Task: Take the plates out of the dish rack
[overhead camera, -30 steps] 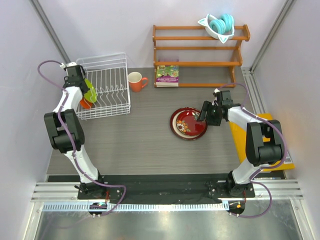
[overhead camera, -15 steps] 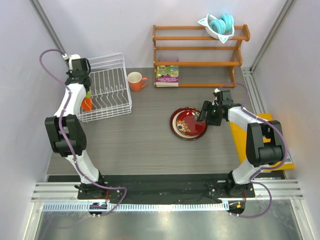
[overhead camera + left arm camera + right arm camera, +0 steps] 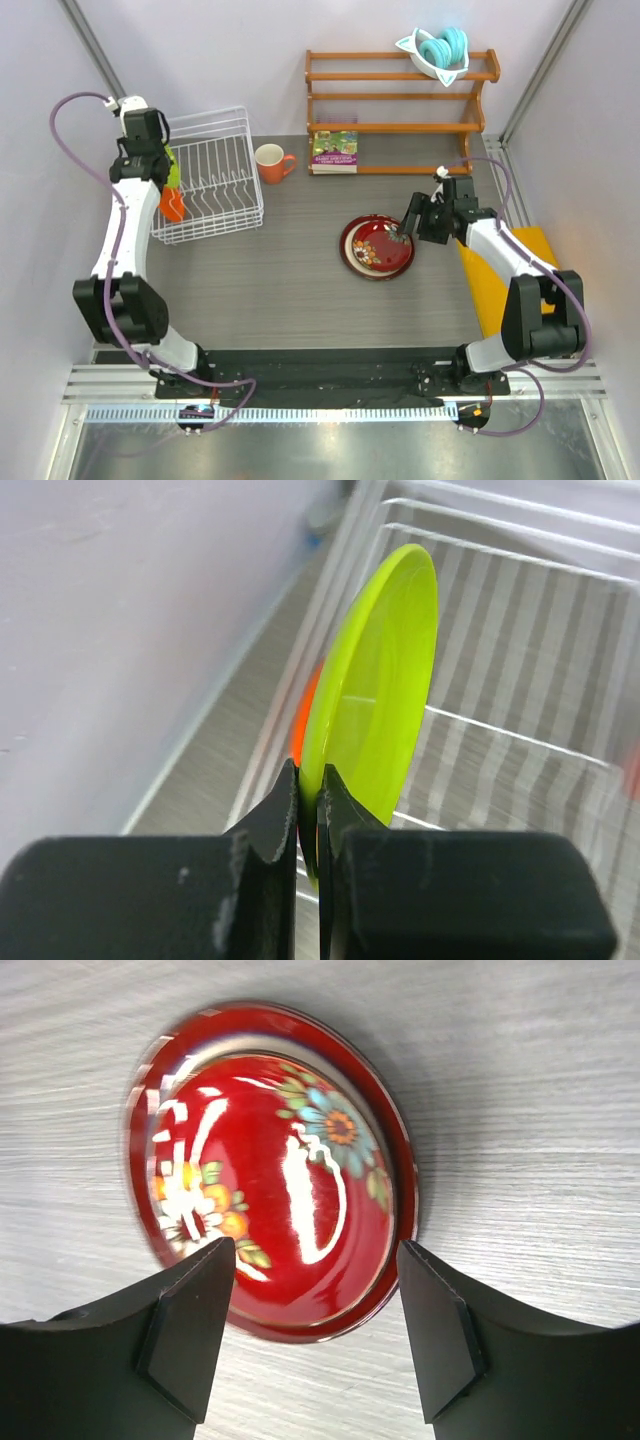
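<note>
My left gripper is shut on the rim of the lime green plate and holds it on edge at the left end of the white wire dish rack. The smaller orange plate stands behind it in the rack's left slots, mostly hidden. The dark red plate lies flat, face up, on the table right of centre. My right gripper is open and empty just above the plate's right edge.
An orange mug stands right of the rack. A book lies in front of the wooden shelf, which carries a white bowl with teal rings. A yellow board lies at the table's right edge.
My left gripper has risen and moved back-left with the green plate in it, lifting it out of the rack slots. The right gripper has drawn back a little from the red plate.
</note>
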Tool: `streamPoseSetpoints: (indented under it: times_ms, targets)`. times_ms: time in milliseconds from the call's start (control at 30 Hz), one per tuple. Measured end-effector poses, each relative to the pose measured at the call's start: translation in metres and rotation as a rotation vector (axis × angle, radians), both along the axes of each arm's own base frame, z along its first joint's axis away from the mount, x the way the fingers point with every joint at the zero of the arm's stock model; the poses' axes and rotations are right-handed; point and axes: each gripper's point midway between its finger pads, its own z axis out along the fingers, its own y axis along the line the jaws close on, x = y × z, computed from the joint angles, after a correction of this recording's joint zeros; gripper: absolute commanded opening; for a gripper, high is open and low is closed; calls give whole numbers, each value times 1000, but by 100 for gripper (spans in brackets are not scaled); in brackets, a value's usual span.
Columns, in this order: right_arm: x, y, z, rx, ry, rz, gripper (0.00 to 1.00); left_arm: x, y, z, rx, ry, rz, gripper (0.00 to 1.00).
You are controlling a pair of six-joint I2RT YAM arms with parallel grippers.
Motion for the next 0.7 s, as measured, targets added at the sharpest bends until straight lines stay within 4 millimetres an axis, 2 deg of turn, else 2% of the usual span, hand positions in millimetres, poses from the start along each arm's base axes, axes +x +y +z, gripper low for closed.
streamPoseSetpoints:
  times_ms: [133,200,233,333,500,567,700]
  targets:
    - [-2,4,26,19,-67,20,72,-8,-45,30,-135,-120,-148,0]
    - [-3,11,40,36,-102,42,73,-15,-82,28,-243,-157,-257,0]
    - [-3,13,44,42,-111,50,72,-18,-89,25,-269,-156,-278,0]
    - [-4,26,59,72,-146,93,72,-25,-154,0,-422,-127,-439,0]
    - [-7,46,68,129,-163,149,73,-46,-253,-56,-642,8,-646,0]
    - [-7,55,73,158,-175,171,73,-57,-287,-72,-703,55,-714,0]
    - [-8,70,79,214,-196,202,73,-78,-339,-89,-785,114,-809,0]
